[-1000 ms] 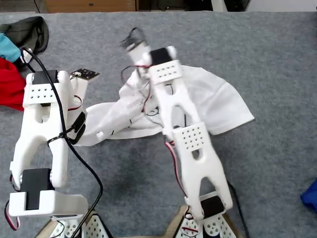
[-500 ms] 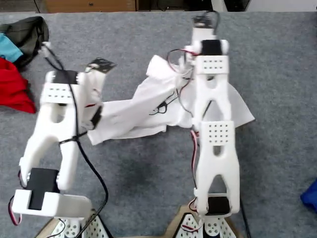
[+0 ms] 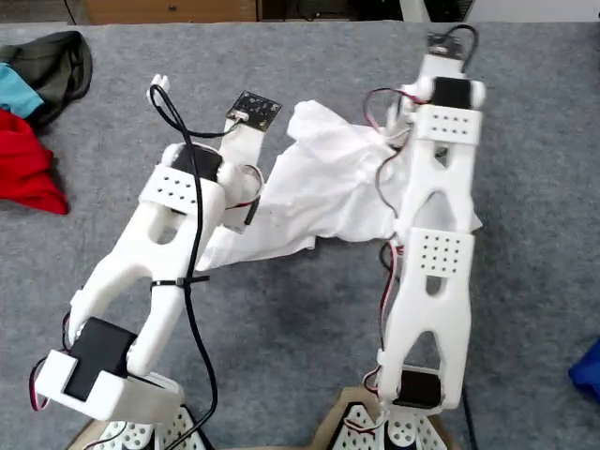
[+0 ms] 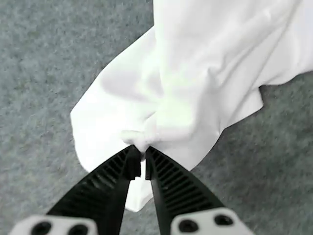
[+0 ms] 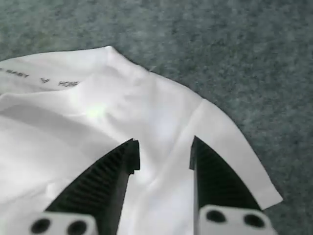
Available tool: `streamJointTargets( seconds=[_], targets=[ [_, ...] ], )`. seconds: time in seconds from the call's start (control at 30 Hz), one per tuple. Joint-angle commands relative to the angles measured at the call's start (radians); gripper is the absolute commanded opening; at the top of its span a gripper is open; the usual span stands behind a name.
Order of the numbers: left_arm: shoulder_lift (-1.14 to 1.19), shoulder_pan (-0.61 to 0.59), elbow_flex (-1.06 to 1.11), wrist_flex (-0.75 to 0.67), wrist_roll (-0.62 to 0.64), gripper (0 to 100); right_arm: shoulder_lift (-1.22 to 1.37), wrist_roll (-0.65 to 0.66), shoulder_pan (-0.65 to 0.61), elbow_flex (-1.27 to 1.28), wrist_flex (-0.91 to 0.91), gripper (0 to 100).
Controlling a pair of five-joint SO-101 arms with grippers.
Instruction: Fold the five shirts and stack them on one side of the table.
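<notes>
Swung rightward, left gripper (image 4: 141, 161) pinches the partly hidden shirt (image 4: 195, 73); right gripper (image 5: 161, 152) spread.

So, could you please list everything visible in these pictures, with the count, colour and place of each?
white shirt: one, white, crumpled at the middle of the table
red cloth: one, red, at the high view's left edge
dark cloth: one, blackish, far left corner
teal cloth: one, teal, between the dark cloth and the red cloth
blue item: one, blue, cut off at the right edge
table: one, grey surface
left gripper: one, black fingers, shut on a fold of the white shirt
right gripper: one, black fingers, open over the white shirt
</notes>
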Motion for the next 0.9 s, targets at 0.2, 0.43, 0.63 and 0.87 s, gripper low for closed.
streamJointTargets(
  seconds=[0.2,0.43,0.63,0.87],
  targets=[
    [-0.041,0.017,0.054,-0.072,0.061,2,-0.099,0.055,-0.048,-0.039,0.018,21.7],
    [-0.041,-0.094,0.054,-0.071,0.075,2,-0.278,0.086,-0.292,0.266,0.018,17.7],
    [-0.042,-0.140,0.052,-0.041,0.071,2,-0.401,0.132,-0.355,0.521,0.011,16.2],
    [-0.042,-0.140,0.054,-0.025,0.071,2,-0.371,0.127,-0.381,0.509,0.012,16.1]
  ],
)
